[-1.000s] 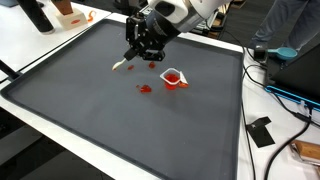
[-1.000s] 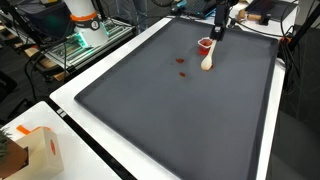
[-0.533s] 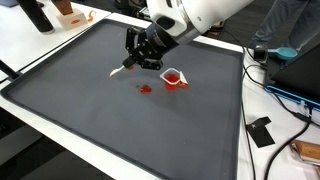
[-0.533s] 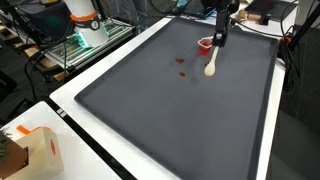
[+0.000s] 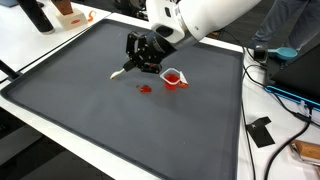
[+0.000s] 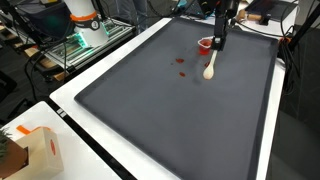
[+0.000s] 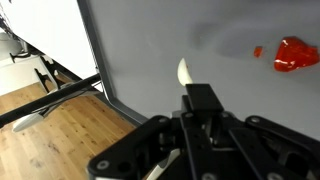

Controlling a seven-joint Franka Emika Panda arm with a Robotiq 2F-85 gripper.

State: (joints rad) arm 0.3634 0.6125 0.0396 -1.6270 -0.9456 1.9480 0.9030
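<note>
Compared with a second ago, the gripper (image 5: 141,55) sits slightly lower and nearer the mat's middle. The spoon (image 5: 119,72) it carries has come down a little towards the dark mat (image 5: 90,110) with it, and since half a second ago almost nothing has shifted. The print on a cardboard box (image 6: 28,152) at the table's corner is too small to read. The spoon is pale cream, with a slim handle and a rounded bowl. In the wrist view its bowl (image 7: 186,72) pokes out past the black fingers (image 7: 200,100), which are pressed tight on the handle. It hangs tilted, bowl end low over the mat; whether it touches cannot be told. In an exterior view it lies just beside the red cup (image 6: 205,44), with small red bits (image 6: 181,66) near it on the mat.
</note>
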